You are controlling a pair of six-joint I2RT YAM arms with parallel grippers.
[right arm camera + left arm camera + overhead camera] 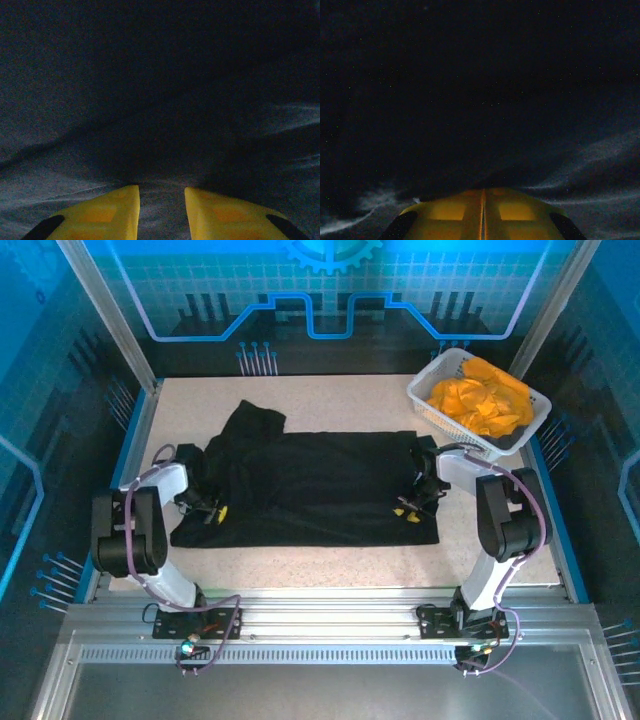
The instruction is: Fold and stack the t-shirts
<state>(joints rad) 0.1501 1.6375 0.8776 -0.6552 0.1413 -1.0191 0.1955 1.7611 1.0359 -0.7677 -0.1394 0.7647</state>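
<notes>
Black t-shirt (310,490) is lying spread across frame centre, handling soft, light and floppy, best pinched at edge corners; left gripper (482,192) is pressing clenched into cloth, right gripper (161,192) is sitting parted over cloth.

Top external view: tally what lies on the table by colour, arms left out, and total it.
black t-shirt: 1
white basket: 1
orange-yellow heap of cloth in the basket: 1 (the shirts in it cannot be counted)
Total: 3
</notes>
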